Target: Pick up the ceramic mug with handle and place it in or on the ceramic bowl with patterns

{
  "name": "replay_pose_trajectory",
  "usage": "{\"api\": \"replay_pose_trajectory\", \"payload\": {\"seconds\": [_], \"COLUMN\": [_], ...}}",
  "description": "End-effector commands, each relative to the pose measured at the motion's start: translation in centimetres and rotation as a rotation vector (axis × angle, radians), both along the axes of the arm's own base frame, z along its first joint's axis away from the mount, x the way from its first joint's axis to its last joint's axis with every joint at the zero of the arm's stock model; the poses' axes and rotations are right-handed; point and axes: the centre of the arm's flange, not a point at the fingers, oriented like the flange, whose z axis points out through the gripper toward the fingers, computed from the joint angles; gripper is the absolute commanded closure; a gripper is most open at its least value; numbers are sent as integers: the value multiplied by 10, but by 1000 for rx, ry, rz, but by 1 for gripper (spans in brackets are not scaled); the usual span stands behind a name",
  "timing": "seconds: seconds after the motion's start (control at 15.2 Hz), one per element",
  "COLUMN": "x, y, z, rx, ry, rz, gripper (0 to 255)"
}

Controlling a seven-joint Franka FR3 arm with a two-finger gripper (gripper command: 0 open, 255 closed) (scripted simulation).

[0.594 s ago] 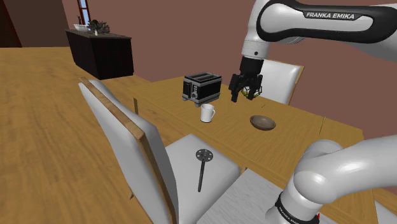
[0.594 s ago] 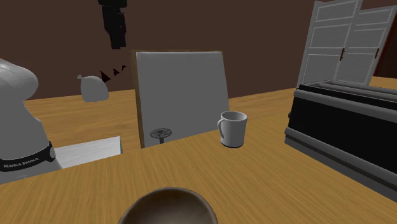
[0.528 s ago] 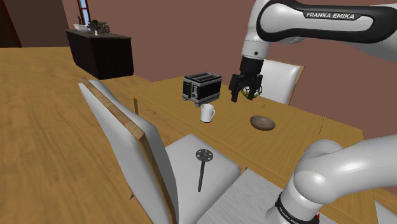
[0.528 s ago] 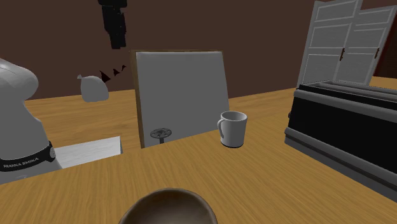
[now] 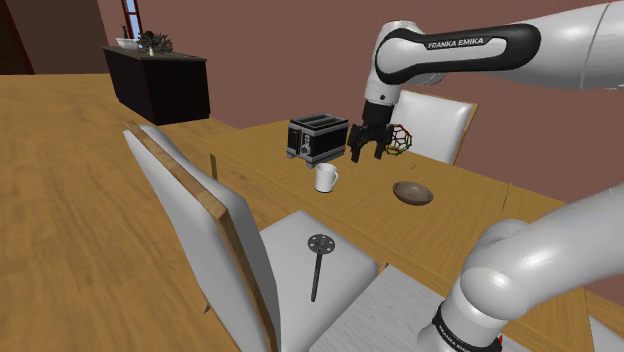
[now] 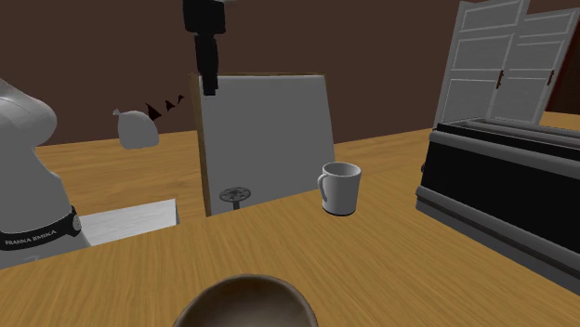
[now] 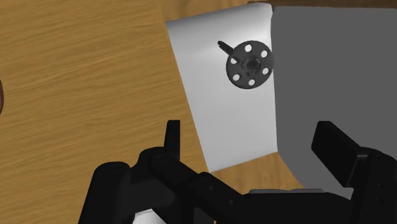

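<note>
Bowl is cropped at second exterior view's bottom.

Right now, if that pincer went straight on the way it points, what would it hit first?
The open pincer would probably meet the white chair seat first, near the black disc tool; depth is unclear.

In the second exterior view the brown bowl is cut by the bottom edge, so any pattern on it is hidden; the black toaster runs off the right edge, and the claw is cut above by the top edge. In the wrist view a brown sliver beyond the table is cut by the picture's edge, too little to name. The small things on the dark sideboard are too small to tell.
</note>
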Motion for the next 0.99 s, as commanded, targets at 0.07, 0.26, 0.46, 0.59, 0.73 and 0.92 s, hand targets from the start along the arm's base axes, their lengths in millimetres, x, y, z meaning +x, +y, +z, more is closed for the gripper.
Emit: {"api": "replay_pose_trajectory", "payload": {"seconds": [0.07,0.26,0.46,0.59,0.73,0.92], "x": [27,55,82,101,119,147], "y": [-20,-41,-62,-76,-90,-110], "z": [-19,-38,-57,-70,-82,-101], "rx": [-1,-1,-1,-2,-2,-2], "ry": [-3,-5,-6,-8,-9,-10], "rz": [0,0,0,0,0,0], "gripper": [0,0,0,0,0,0]}}
